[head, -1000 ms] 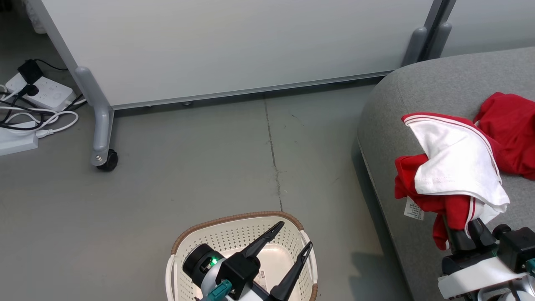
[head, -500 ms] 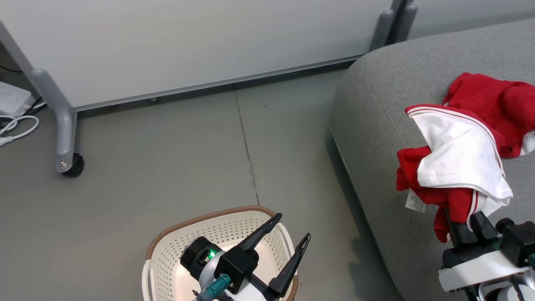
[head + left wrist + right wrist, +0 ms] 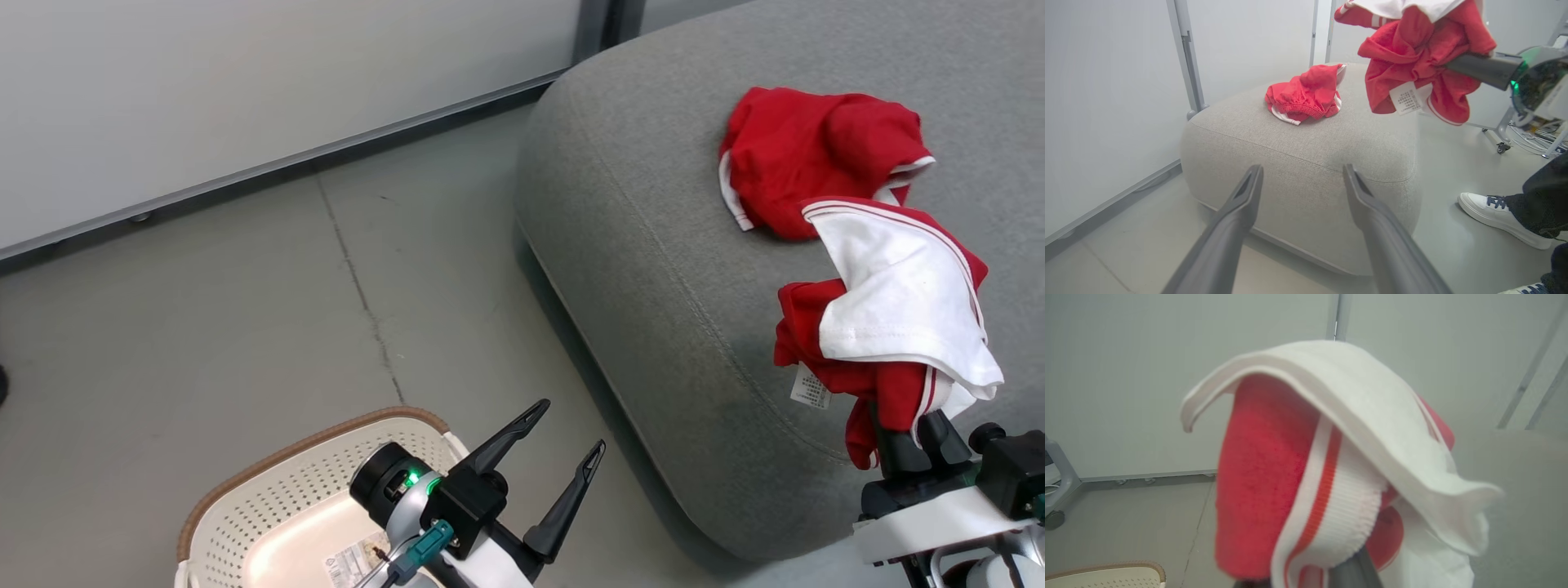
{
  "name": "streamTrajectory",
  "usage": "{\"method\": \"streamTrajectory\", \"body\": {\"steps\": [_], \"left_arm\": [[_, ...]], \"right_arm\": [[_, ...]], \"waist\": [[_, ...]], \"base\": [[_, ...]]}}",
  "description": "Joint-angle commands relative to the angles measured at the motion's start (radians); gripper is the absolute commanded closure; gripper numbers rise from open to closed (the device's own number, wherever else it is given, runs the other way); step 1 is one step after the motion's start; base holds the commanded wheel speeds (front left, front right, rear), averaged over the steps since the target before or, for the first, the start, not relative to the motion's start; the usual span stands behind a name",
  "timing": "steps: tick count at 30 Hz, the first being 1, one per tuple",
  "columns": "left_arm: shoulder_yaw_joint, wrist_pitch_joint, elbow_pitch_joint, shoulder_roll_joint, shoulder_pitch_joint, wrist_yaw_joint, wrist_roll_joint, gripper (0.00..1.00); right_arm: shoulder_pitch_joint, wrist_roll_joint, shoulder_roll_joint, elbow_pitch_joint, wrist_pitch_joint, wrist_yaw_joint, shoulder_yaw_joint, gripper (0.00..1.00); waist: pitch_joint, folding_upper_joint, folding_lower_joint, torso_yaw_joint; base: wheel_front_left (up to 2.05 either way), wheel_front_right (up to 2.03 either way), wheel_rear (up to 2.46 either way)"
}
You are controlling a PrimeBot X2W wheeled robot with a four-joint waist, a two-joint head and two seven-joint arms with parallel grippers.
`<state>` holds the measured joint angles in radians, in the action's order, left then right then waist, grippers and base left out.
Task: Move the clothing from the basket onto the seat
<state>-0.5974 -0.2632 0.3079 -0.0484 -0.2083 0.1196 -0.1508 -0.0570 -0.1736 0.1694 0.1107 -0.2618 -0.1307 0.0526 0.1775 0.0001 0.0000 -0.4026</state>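
My right gripper (image 3: 914, 429) is shut on a red-and-white garment (image 3: 894, 327) and holds it in the air over the near edge of the grey seat (image 3: 653, 269). The cloth drapes over its fingers (image 3: 1347, 567) and hides the tips. A second red garment (image 3: 816, 151) lies bunched on the seat farther back, also seen in the left wrist view as red garment (image 3: 1306, 94) on the seat (image 3: 1306, 163). My left gripper (image 3: 563, 433) is open and holds nothing, its fingers above the floor between the white basket (image 3: 269, 490) and the seat. What I see of the basket's inside holds no clothing.
A pale partition wall (image 3: 245, 98) runs along the back, with grey floor (image 3: 245, 327) between it and the basket. A person's white shoe (image 3: 1498, 216) and dark trouser leg stand on the floor right of the seat in the left wrist view.
The head camera has swung right, so the seat fills more of the picture and the basket sits further left. Both grippers keep their places in the picture; the right still holds the garment.
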Motion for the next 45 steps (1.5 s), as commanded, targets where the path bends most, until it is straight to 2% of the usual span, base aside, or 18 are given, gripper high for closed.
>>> {"method": "streamTrajectory", "body": {"steps": [1, 10, 20, 27, 35, 45], "left_arm": [[-0.003, -0.001, 0.003, -0.004, -0.009, 0.004, 0.005, 0.00], [-0.031, -0.001, 0.002, -0.004, 0.000, 0.009, 0.006, 0.00], [-0.045, -0.001, -0.004, -0.004, -0.014, 0.011, 0.003, 0.00], [-0.034, -0.001, -0.013, -0.004, -0.008, 0.011, 0.007, 0.00], [-0.029, -0.001, -0.008, -0.005, -0.039, 0.011, 0.033, 0.00], [-0.063, -0.001, 0.002, -0.046, -0.119, 0.011, 0.047, 0.00]], "right_arm": [[-0.007, 0.005, -0.002, -0.003, -0.006, 0.000, -0.003, 1.00], [0.021, 0.006, -0.014, 0.004, -0.006, 0.000, -0.016, 1.00], [0.038, 0.019, -0.035, -0.006, -0.006, 0.000, -0.032, 1.00], [-0.009, 0.018, -0.008, -0.018, -0.006, 0.000, -0.038, 1.00], [-0.145, 0.021, 0.062, -0.081, -0.006, 0.000, -0.080, 1.00], [-0.426, 0.028, 0.150, -0.108, -0.006, 0.000, -0.182, 1.00]], "waist": [[0.008, -0.0001, 0.0000, -0.050], [0.001, -0.0001, 0.0000, -0.107], [0.008, -0.0001, 0.0000, -0.109], [0.014, -0.0001, 0.0000, -0.095], [0.068, -0.0001, 0.0000, -0.073], [0.211, -0.0001, 0.0000, -0.011]], "base": [[0.00, 0.00, 0.00], [0.00, 0.00, 0.00], [0.00, 0.00, 0.00], [0.00, 0.00, 0.00], [0.00, 0.00, 0.00], [0.00, 0.00, 0.00]]}}
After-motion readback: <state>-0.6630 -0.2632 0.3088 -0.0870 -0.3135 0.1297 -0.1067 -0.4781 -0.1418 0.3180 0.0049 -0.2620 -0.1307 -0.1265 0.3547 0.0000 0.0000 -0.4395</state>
